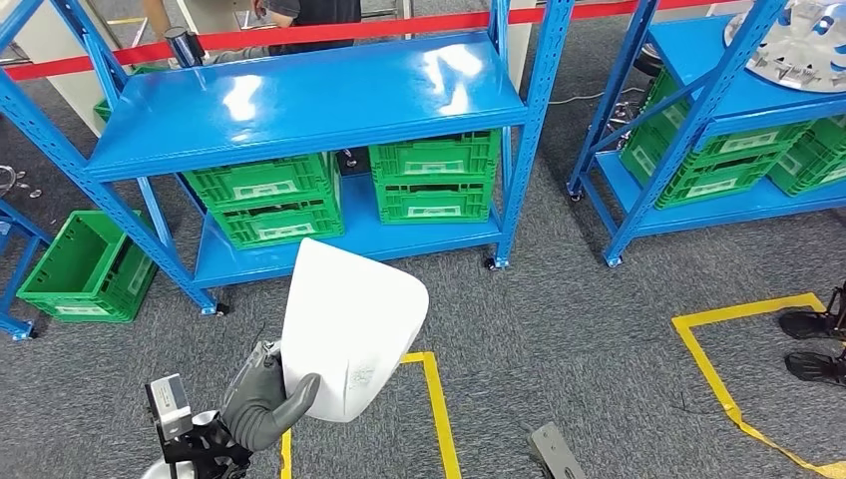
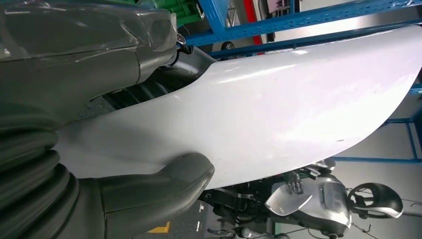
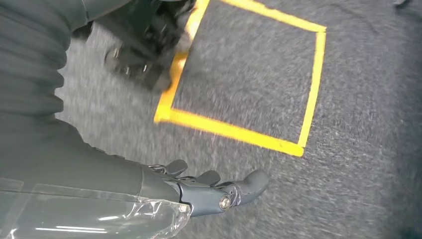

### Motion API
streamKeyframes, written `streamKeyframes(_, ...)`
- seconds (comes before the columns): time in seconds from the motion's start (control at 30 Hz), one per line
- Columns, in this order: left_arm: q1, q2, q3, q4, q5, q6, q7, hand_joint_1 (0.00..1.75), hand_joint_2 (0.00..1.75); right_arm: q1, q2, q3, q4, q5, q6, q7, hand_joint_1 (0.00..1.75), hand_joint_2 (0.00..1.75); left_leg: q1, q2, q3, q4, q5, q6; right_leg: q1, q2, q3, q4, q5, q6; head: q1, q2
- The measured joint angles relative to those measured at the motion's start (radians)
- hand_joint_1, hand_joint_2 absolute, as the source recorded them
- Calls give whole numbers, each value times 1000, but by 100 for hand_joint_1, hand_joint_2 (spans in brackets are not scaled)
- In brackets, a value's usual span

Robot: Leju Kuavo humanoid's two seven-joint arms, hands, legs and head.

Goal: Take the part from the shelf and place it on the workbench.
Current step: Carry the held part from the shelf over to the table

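The part (image 1: 349,324) is a large white curved panel. My left hand (image 1: 264,399) grips its lower edge and holds it up over the grey floor, in front of the blue shelf (image 1: 299,100). In the left wrist view the thick grey thumb (image 2: 164,184) presses on the glossy white part (image 2: 278,114), and the darker fingers lie behind it. My right hand (image 3: 209,191) hangs over the carpet with its fingers stretched out and nothing in it.
Green crates (image 1: 264,200) fill the shelf's lower level, and another green crate (image 1: 85,264) stands on the floor at left. A second blue shelf (image 1: 698,60) stands at right. Yellow tape squares (image 1: 439,409) mark the carpet. A person's shoes (image 1: 813,344) are at far right.
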Motion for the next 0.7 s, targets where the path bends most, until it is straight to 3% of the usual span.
streamKeyframes(0.07,-1,-1,1,0,3,4,2,175,175,-2,2,4,-17,-39,12,12,0,175,-8,1,53,-112,35,19,4,1,-3,-1,1,2,0,0)
streamKeyframes(0.17,1,-1,3,0,10,9,1,175,175,-4,2,15,-41,-60,27,4,0,175,-16,2,67,-144,38,31,4,1,-7,-5,4,14,0,0)
streamKeyframes(0.23,2,0,4,-1,15,10,0,175,175,-5,-5,29,-61,-60,32,-4,0,175,-11,5,79,-165,50,39,7,-1,-18,18,-10,17,1,0)
streamKeyframes(0.27,2,-1,4,-1,17,10,0,175,175,-7,-11,36,-70,-60,33,-9,0,175,-8,6,86,-175,56,43,7,-2,-37,57,-29,15,2,0)
streamKeyframes(0.33,3,-4,3,0,21,11,-1,175,175,-10,-27,50,-79,-60,37,-17,0,175,-8,6,86,-180,60,48,4,-3,-99,189,-85,11,3,0)
streamKeyframes(0.4,7,-6,3,2,21,11,0,175,175,-10,-42,59,-83,-61,41,-21,0,175,-9,4,84,-178,59,47,1,-3,-144,278,-112,18,2,0)
streamKeyframes(0.43,8,-6,3,2,22,11,0,175,175,-10,-47,62,-84,-61,42,-22,0,175,-10,3,83,-176,58,45,0,-3,-138,264,-101,27,2,0)
streamKeyframes(0.5,9,-7,3,2,23,12,0,175,175,-11,-56,67,-89,-61,43,-23,0,175,-9,1,82,-166,53,38,-4,-5,-72,129,-46,45,3,0)
streamKeyframes(0.53,9,-8,3,2,24,12,0,175,175,-12,-59,70,-92,-61,44,-23,0,175,-11,0,80,-159,48,32,-3,-6,-39,62,-22,48,3,0)
streamKeyframes(0.6,10,-8,3,2,25,12,0,175,175,-15,-62,75,-95,-61,44,-24,0,175,-15,-1,74,-146,41,21,-1,-5,-9,3,-3,35,2,0)
streamKeyframes(0.7,12,-8,4,2,26,13,0,175,175,-15,-64,79,-99,-61,44,-24,0,175,-13,0,67,-137,36,10,-3,-4,-10,5,2,16,1,0)
